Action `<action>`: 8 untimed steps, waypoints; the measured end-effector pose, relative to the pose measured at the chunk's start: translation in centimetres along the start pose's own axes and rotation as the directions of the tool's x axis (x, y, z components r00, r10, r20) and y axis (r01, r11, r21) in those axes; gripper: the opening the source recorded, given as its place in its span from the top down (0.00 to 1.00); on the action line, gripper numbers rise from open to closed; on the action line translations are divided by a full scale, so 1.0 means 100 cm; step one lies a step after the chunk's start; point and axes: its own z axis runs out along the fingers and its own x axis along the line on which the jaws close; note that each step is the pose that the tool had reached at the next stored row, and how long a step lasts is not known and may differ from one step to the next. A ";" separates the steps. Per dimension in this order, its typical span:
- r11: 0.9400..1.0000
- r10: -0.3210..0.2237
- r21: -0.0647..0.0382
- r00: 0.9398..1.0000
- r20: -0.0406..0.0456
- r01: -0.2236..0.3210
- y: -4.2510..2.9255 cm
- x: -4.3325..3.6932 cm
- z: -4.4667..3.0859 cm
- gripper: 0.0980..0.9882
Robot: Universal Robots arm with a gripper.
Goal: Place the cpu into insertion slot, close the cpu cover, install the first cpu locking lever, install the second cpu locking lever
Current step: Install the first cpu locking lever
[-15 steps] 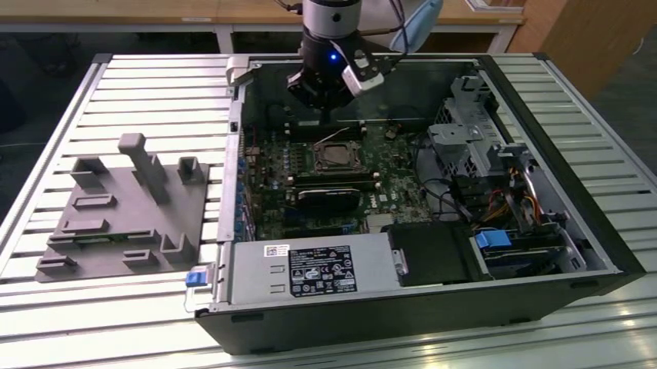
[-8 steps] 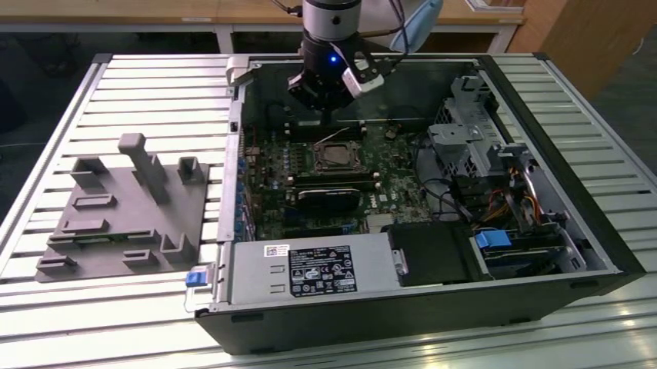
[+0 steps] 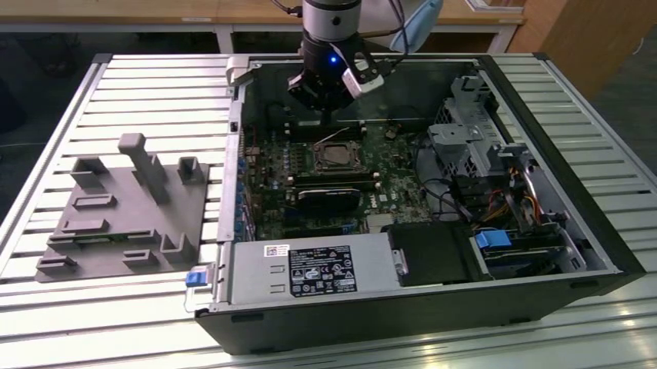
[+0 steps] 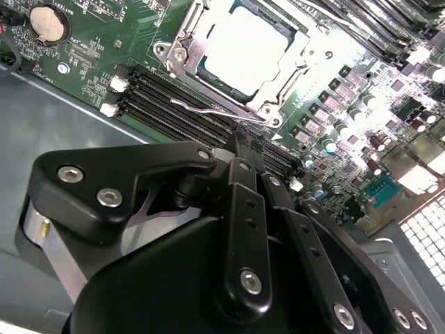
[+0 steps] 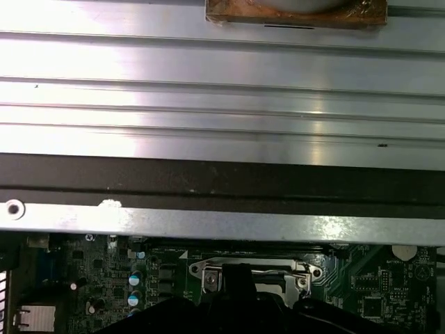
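The cpu (image 4: 243,45), a pale square chip, lies in the insertion slot (image 3: 337,157) on the green board. The cpu cover (image 4: 277,97), a silvery frame, lies flat around it. A thin wire locking lever (image 4: 201,110) runs along the socket edge nearest my gripper and stands slightly raised off the board. My gripper (image 4: 243,139) is shut, its tips together right at that lever, just off the socket's edge. In the exterior view the gripper (image 3: 326,127) hangs over the socket's far side. In the first wrist view the gripper (image 5: 236,278) sits dark in front of the socket frame (image 5: 208,271).
The open computer case (image 3: 241,100) lies on a slatted metal table. Long black memory slots (image 4: 174,104) flank the socket. A black block (image 3: 328,201), the power supply (image 3: 308,269), a drive cage (image 3: 462,138) and cables surround it. A grey fixture (image 3: 123,207) stands at the exterior view's left.
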 end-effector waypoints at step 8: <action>1.000 0.000 -0.026 1.000 0.000 0.000 -0.0011 -0.0026 0.0050 0.98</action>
